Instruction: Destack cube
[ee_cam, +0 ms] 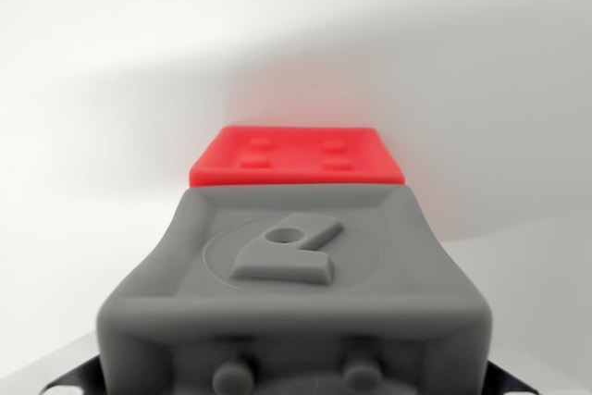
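Observation:
A red cube (298,156) with small raised studs on its top face lies in the middle of the wrist view on a white surface. Directly in front of it, a big grey block with an embossed figure, held in my gripper, fills the lower half of the picture. Its far edge meets the cube's near edge and hides the cube's lower part. The tips of both black fingers show at the bottom corners, closed on the grey block. Whatever lies under the cube is hidden.
White surface (111,90) shows on the cube's left, right and far sides, with a soft shadow falling behind it and to the wrist view's right. Black fingertips peek out at the bottom edge.

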Controlling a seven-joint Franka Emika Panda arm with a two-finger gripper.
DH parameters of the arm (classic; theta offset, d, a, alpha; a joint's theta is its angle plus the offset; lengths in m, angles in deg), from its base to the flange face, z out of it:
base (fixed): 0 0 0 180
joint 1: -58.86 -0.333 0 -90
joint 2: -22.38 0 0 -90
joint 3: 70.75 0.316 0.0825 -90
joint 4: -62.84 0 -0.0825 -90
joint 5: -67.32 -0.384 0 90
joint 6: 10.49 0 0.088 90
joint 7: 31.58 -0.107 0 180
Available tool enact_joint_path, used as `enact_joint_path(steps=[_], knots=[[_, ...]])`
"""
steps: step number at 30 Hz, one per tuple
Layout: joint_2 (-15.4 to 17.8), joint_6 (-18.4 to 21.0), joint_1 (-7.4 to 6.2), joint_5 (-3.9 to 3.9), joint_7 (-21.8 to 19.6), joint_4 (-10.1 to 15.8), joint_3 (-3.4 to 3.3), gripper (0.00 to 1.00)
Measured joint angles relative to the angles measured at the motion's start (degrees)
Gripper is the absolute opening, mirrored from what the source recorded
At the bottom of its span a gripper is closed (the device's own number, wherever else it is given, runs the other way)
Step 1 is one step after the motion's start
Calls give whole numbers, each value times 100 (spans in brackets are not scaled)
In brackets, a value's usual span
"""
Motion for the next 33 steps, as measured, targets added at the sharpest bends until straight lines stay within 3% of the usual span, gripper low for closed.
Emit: enact_joint_path(steps=[33], knots=[[927,803,-20,3,-2,63,-5,0]])
